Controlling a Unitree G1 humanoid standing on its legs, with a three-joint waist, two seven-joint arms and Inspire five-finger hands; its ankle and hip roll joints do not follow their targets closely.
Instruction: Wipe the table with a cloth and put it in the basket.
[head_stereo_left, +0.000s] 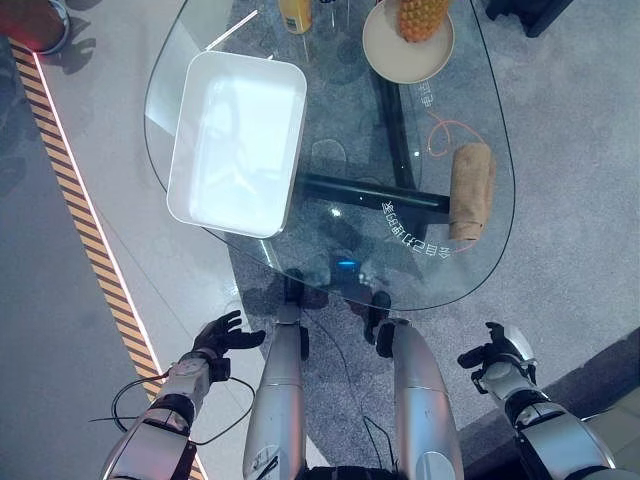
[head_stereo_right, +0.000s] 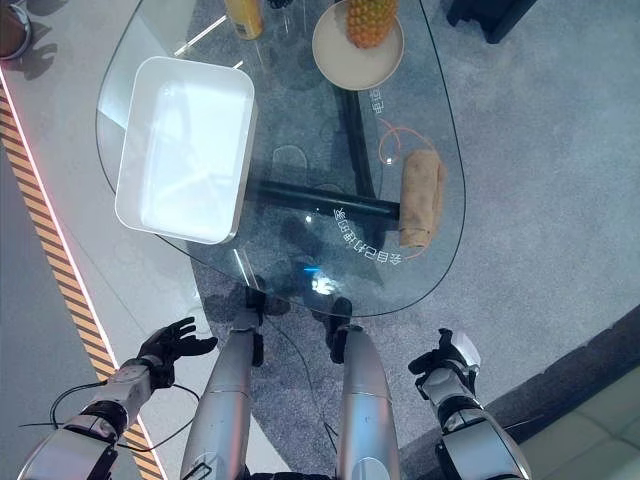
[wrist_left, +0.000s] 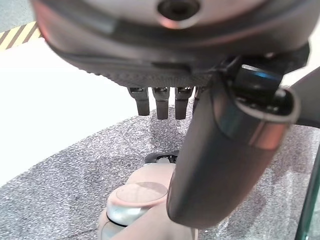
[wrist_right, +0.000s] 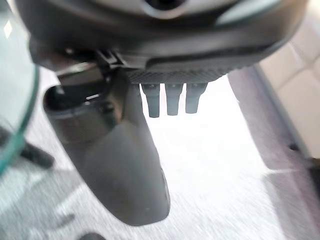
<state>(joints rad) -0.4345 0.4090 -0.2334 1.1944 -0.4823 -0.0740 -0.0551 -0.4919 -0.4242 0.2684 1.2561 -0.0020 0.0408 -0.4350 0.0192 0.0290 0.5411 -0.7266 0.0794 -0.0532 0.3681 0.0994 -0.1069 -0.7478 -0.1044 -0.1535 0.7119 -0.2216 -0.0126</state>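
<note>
Cloth, a tan rolled bundle of soft fabric (head_stereo_left: 471, 189), lies on the clear glass tabletop (head_stereo_left: 340, 270) near its edge, well ahead of the right hand (head_stereo_left: 497, 352) and slightly inward of it. It looks light and limp, likely to unroll or sag when lifted, so a pinch across the middle of the roll seems best. Right hand and left hand (head_stereo_left: 218, 337) hang low beside the table, fingers relaxed, holding nothing. A white rectangular plastic basket (head_stereo_left: 189, 160) sits ahead of the left hand.
</note>
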